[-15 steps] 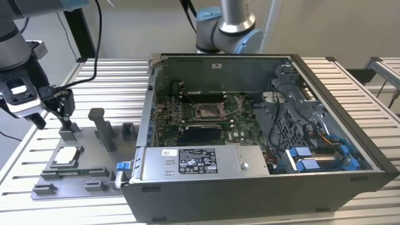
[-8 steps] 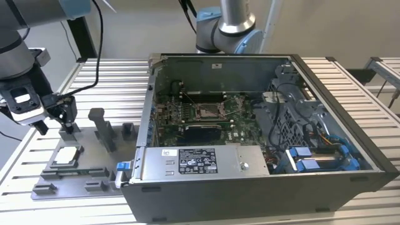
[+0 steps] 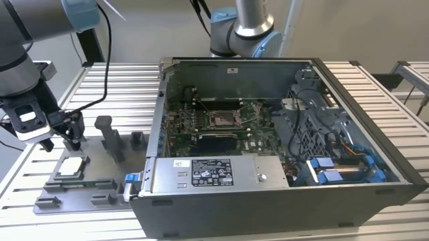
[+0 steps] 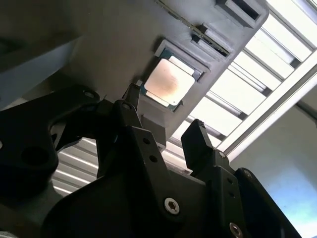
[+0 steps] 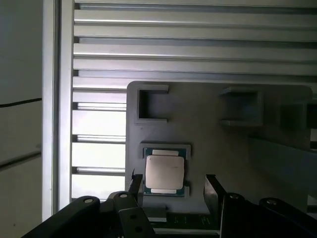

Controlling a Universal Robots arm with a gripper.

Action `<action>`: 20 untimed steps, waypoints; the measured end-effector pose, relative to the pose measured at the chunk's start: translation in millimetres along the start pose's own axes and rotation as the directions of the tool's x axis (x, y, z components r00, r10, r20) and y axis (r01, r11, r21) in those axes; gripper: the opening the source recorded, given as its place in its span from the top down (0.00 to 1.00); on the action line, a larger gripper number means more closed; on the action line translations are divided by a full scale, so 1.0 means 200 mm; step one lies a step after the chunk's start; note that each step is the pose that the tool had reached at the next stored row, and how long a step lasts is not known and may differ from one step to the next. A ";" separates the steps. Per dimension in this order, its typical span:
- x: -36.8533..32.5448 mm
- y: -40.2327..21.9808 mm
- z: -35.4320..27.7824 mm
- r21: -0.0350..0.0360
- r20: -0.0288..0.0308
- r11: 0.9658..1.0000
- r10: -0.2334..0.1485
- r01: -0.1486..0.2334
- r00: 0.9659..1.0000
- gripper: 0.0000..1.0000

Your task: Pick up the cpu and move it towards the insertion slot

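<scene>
I note the cpu (image 5: 164, 171) has a smooth, pale metallic face with a dull sheen. The fixture (image 5: 208, 124) looks like matt grey plastic. The tabletop (image 5: 198, 49) is ribbed, bright metal. The pincer (image 5: 172, 182) is matt black, with shiny metal screw heads (image 4: 171, 204).

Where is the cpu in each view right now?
Exterior view: cpu in the grey fixture, at the exterior view's left, near the gripper.
First wrist view: cpu in its fixture pocket, just beyond the open gripper.
Second wrist view: cpu in the same pocket, beyond the gripper.
Shared landmark: the fixture.
</scene>
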State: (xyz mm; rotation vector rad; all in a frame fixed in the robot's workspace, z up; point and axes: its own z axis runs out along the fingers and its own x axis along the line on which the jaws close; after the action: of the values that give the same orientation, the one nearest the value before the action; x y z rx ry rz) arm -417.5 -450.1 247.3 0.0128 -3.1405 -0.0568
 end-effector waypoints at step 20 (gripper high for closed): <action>0.024 -0.024 0.169 0.000 0.006 1.000 0.000 0.000 1.000 0.00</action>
State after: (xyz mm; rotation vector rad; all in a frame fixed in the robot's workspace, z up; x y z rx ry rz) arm -422.3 -453.7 213.4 0.0133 -3.1460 -0.0567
